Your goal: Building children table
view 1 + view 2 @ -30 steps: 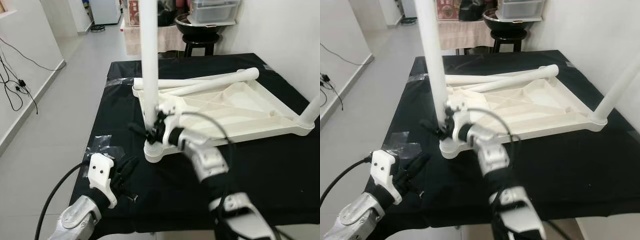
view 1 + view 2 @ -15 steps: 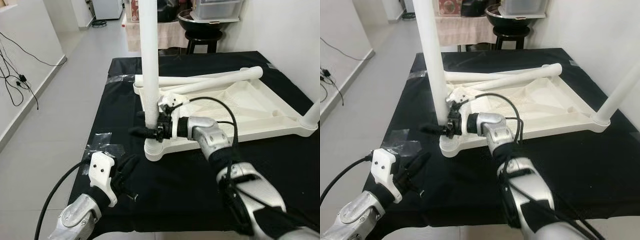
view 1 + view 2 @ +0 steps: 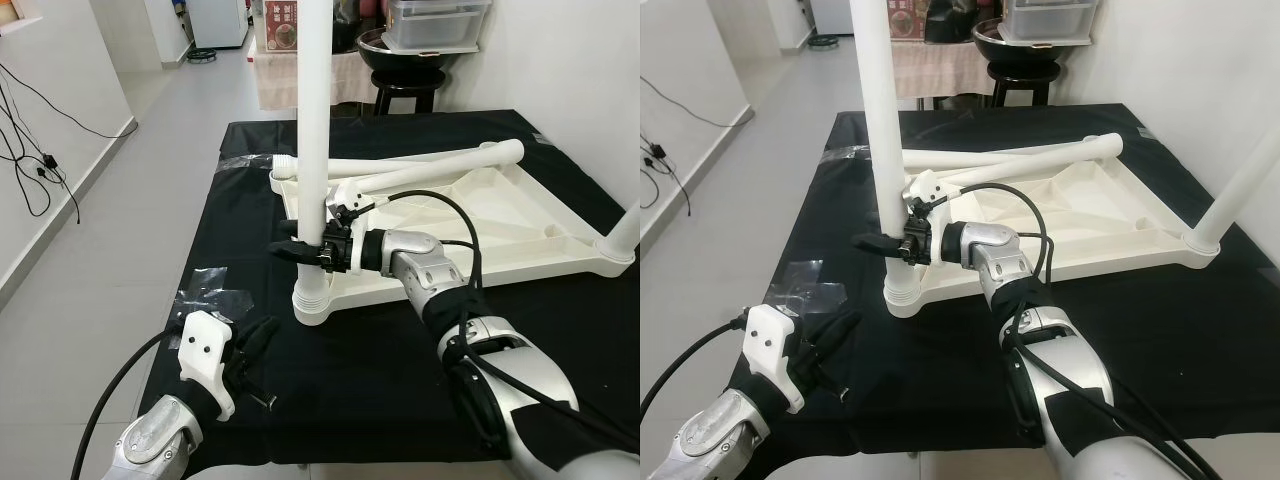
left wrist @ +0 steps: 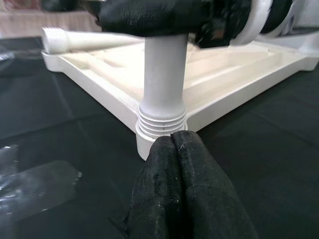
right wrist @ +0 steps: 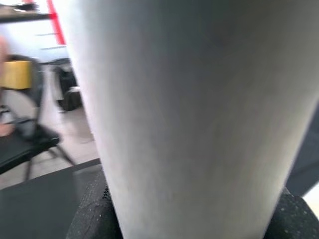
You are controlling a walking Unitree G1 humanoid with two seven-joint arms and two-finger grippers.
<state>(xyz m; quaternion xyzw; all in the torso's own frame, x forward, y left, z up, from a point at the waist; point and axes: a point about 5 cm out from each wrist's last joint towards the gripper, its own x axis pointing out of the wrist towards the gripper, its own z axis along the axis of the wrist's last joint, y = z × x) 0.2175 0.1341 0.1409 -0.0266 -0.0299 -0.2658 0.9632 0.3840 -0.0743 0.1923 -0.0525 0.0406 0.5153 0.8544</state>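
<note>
Tabletop [image 3: 480, 215] lying upside down on black cloth [image 3: 380, 350], 12 o'clock from you. Right gripper [image 3: 300, 250] clamping upright leg [image 3: 315, 150] standing in near-left corner socket. Left gripper [image 3: 255, 340] resting on cloth at 7 o'clock, fingers [image 4: 179, 199] pressing together, holding nothing. Two loose legs [image 3: 420, 165] lying across far edge.

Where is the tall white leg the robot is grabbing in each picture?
Left eye: leg stands left of centre, right claw around it.
Right eye: leg, left of centre.
Left wrist: leg at centre.
Right wrist: leg, very close.
Shared landmark: ribbed socket at the tabletop corner.
</note>
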